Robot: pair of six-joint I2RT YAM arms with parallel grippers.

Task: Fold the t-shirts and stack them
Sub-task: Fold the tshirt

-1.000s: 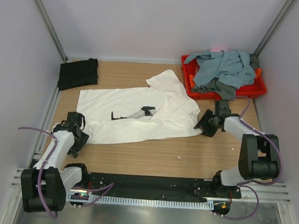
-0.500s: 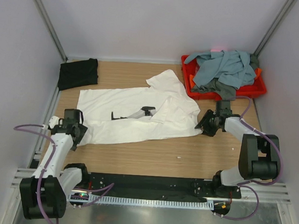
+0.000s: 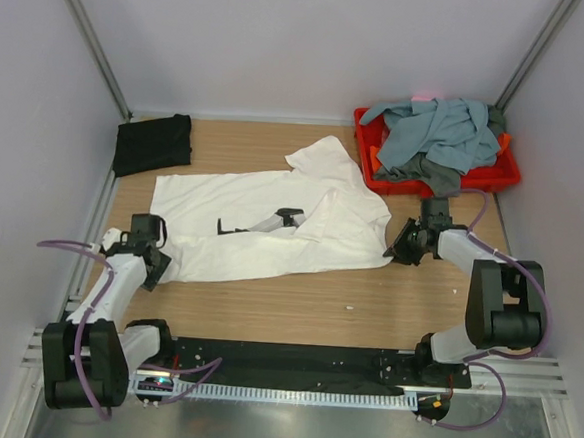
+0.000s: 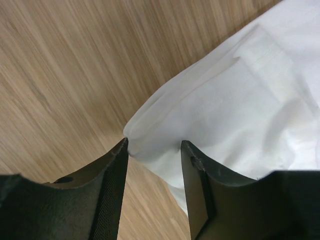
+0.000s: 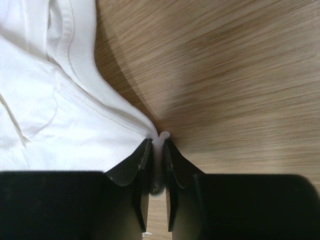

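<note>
The white t-shirt lies spread across the middle of the table. My left gripper is open at the shirt's near left corner; in the left wrist view its jaws straddle that corner of white cloth without closing on it. My right gripper is shut on the shirt's right edge; the right wrist view shows white cloth pinched between the fingers. A folded black t-shirt lies at the back left. Grey-blue and dark grey t-shirts are heaped in the tray.
A red plastic tray stands at the back right corner. White walls close the sides and back. A small dark patch shows on the white shirt's middle. Bare wood lies along the near edge.
My left gripper has shifted at the shirt's near left corner, moving slightly toward the back of the table. My right gripper has stayed in place, holding the shirt's edge.
</note>
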